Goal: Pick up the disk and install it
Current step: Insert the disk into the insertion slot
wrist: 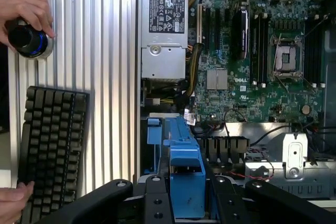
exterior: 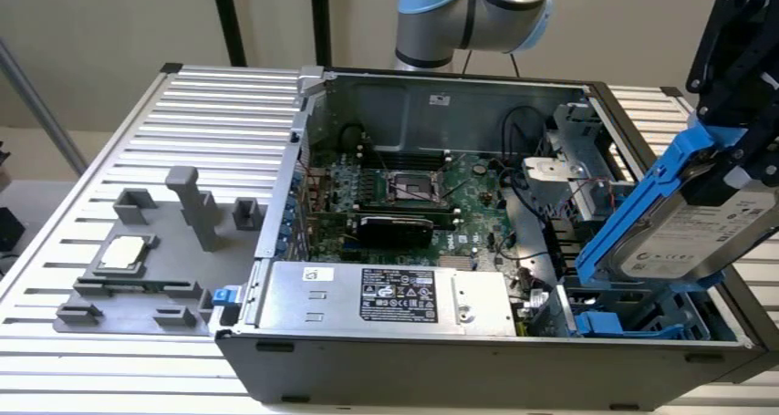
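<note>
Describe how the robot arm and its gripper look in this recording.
The arm has rounded, silver-grey joint housings with light blue end caps. The gripper is matt black and angular, built from flat linked bars. In the wrist view, the bars show small round silver pivot pins at their joints.

I note the disk (exterior: pixel 694 242) as smooth silver-grey metal with a white paper-like label (exterior: pixel 718 223), its carrier (exterior: pixel 627 228) glossy blue plastic; the table (exterior: pixel 219 105) is ribbed, satin bare metal.
</note>
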Available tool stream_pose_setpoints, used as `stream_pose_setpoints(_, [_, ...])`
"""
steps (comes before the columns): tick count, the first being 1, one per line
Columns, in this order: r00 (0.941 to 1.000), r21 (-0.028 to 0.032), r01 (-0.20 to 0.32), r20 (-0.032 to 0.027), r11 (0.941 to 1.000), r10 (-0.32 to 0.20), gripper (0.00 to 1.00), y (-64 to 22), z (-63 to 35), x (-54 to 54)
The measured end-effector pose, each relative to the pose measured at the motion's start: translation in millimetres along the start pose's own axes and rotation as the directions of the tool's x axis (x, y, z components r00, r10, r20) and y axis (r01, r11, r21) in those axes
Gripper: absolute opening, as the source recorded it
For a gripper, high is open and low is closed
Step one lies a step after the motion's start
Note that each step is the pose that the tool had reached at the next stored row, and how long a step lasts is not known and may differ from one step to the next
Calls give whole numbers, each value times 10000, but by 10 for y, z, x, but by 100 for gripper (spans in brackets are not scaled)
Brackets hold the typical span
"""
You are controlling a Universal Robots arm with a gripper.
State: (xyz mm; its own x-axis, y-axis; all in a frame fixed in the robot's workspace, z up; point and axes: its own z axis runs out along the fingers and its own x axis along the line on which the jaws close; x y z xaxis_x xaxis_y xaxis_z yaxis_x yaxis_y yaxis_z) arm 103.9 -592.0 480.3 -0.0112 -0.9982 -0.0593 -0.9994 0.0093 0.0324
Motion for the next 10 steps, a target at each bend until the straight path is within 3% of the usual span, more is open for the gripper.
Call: stream_pose_setpoints(10, [10000,0,0,0,10000,0,0,0,0,0])
